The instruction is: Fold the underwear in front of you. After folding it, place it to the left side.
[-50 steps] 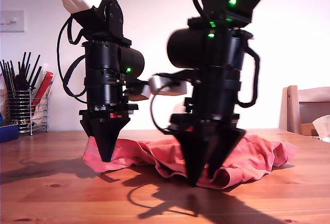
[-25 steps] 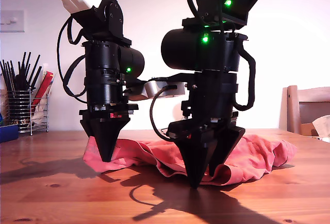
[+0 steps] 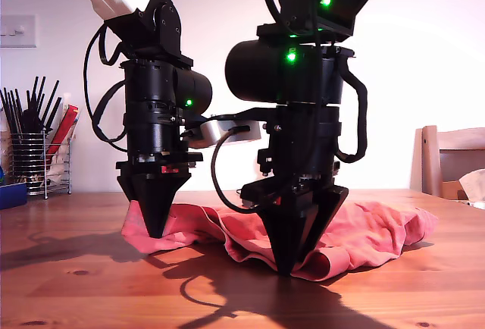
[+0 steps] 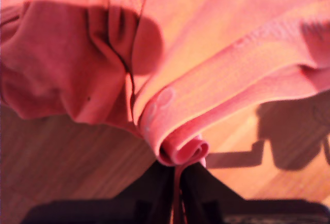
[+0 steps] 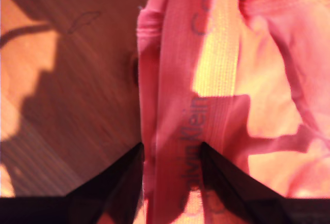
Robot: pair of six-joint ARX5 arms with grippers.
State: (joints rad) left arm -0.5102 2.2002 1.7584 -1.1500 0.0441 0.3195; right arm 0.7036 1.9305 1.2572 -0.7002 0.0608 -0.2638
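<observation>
The fingers [image 4: 198, 188] of my first gripper [image 4: 175, 182] are pressed together on a rolled edge of the underwear [image 4: 221, 95]. The hem curls over just above their tips into a soft tube. In the exterior view this gripper [image 3: 290, 264] stands tip-down at the left end of the garment.

The fingers [image 5: 124, 177] of my second gripper [image 5: 170, 172] stand a little apart, and the flat, ribbed, printed waistband [image 5: 206, 79] runs between them. I cannot tell whether they are squeezing it. This gripper [image 3: 155, 230] stands at the garment's near edge, on the exterior view's right.

Two holds on the same cloth would, I judge, let one part be carried over the other for a fold.

The underwear [image 3: 364, 230] is coral-red cotton, wrinkled, with stitched hems. It lies spread low on the grained wooden surface [image 3: 76, 283], not yet folded.
</observation>
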